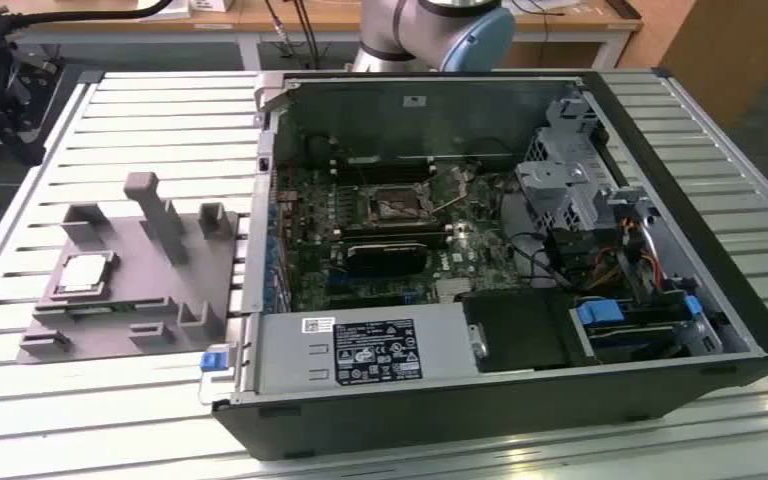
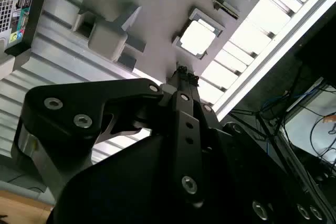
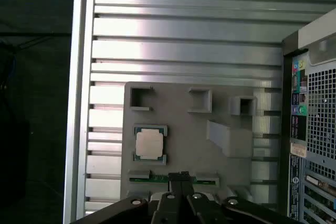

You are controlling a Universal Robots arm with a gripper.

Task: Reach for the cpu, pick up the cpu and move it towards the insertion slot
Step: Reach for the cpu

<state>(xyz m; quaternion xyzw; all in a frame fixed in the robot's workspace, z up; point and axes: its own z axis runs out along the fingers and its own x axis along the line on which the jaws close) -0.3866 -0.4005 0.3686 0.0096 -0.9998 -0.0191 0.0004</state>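
The cpu (image 1: 84,273) is a silvery square chip lying flat in a recess of the grey fixture plate (image 1: 157,297), at the exterior view's left of the open computer case. The insertion slot (image 1: 394,205) is the dark square socket with a metal frame on the green board inside the case. In both wrist views my gripper (image 3: 180,176) (image 2: 182,70) hangs well above the fixture, its fingertips pressed together with nothing between them. The cpu (image 3: 149,144) (image 2: 198,38) lies below and slightly to one side of the tips.
The grey fixture (image 3: 178,129) carries upright posts (image 1: 157,215) and blocks around the chip. The black case (image 1: 518,400) has tall walls, a drive cage (image 1: 564,185) and cables beside the board. All rests on a slatted aluminium table (image 1: 157,110). The arm's base (image 1: 424,30) stands behind the case.
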